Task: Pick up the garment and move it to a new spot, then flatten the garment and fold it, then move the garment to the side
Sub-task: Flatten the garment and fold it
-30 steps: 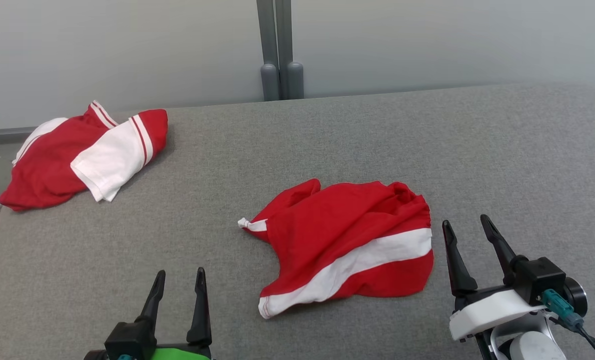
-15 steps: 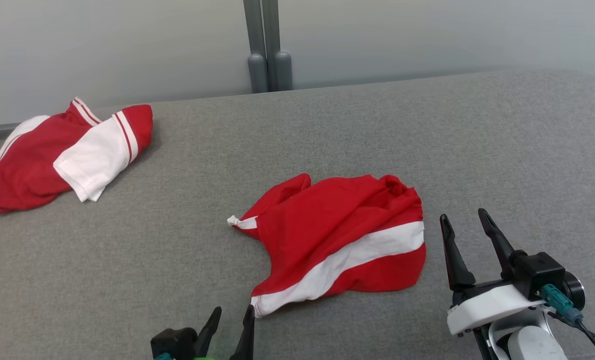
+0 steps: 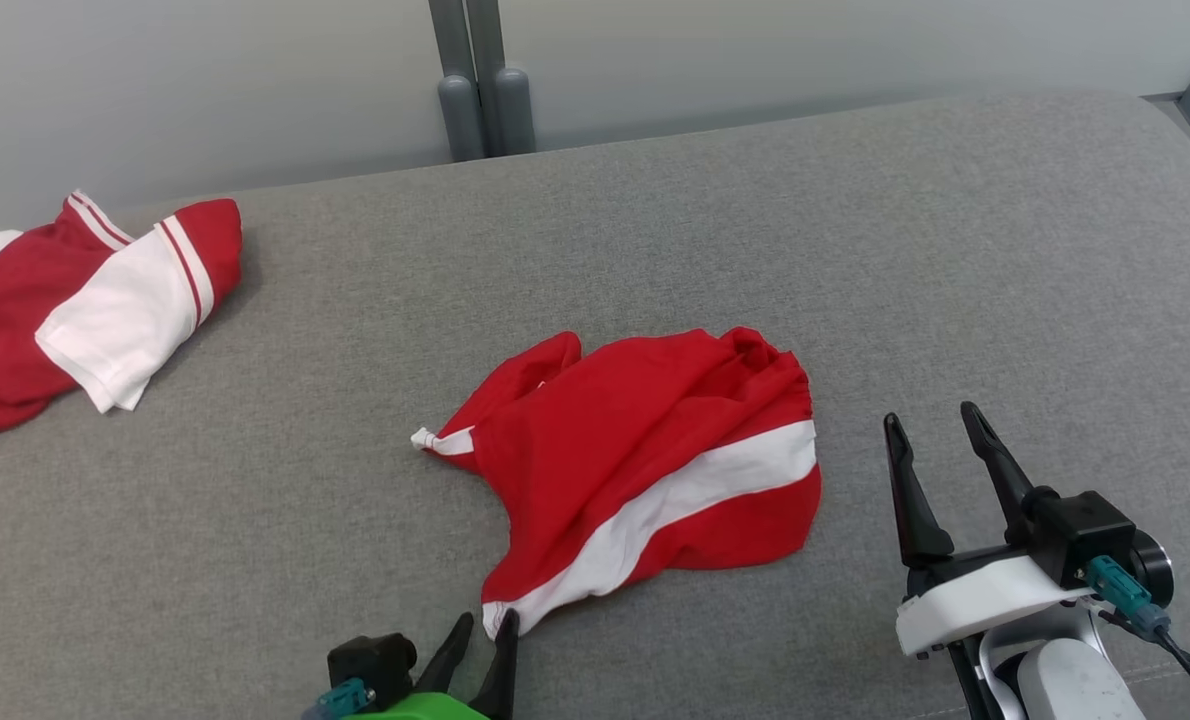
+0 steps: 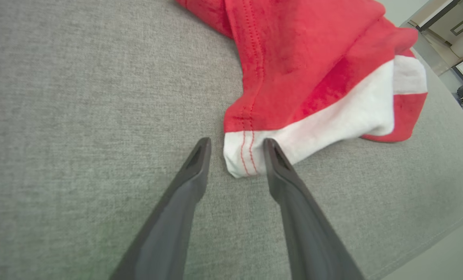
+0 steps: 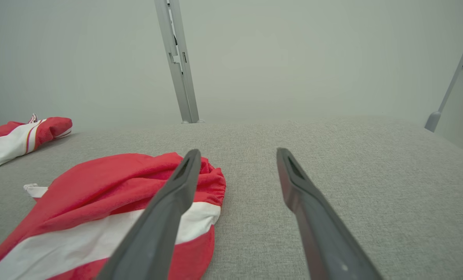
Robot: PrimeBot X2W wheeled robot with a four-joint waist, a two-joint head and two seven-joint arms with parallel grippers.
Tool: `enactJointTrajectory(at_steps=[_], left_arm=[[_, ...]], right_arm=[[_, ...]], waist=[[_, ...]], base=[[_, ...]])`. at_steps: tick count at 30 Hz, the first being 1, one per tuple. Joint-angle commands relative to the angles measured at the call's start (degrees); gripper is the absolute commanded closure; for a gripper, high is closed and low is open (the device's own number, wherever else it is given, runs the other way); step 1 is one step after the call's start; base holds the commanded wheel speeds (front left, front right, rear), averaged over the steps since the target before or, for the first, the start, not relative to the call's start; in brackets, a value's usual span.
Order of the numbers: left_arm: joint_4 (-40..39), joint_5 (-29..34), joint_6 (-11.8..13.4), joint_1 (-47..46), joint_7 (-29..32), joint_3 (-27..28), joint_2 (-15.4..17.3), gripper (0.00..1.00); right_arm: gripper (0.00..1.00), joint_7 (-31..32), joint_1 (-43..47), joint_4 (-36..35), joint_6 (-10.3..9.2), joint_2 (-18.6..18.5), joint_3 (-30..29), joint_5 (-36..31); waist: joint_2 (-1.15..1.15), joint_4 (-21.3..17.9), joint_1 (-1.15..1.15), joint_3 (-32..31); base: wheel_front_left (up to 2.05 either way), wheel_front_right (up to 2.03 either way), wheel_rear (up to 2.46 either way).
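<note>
Left gripper [image 4: 235,144] straddles the red garment [image 3: 645,440] at its near corner, jaws apart; right gripper [image 3: 937,428] hovers open to its right.

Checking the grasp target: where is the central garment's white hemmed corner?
In the left wrist view, the white hemmed corner lies on the grey surface between the fingers of the left end effector.

A red-and-white shirt [image 3: 75,310] lies on the grey table [image 3: 655,220] — far left.

The right hand [image 3: 931,414] has dark tapered fingers [image 3: 910,500], white housing [image 3: 975,600], teal plug [image 3: 1115,583].
</note>
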Motion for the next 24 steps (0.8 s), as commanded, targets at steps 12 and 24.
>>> enactJointTrajectory(at_steps=[12, 24], left_arm=[[2.6, -0.9, 0.0, -2.6, 0.7, -3.1, 0.2, 0.46], [-0.2, 0.2, 2.1, -4.1, -4.2, -0.6, 2.3, 1.0]], right_arm=[[0.0, -0.2, -1.3, 0.2, -0.06, 0.0, -0.3, -0.4], [0.0, -0.2, -0.6, 0.7, -0.06, 0.0, -2.1, -0.8]], waist=[[0.0, -1.4, 0.0, 0.9], [0.0, -0.3, 0.0, 1.0]], base=[[0.0, 0.0, 0.0], [0.0, 0.0, 0.0]])
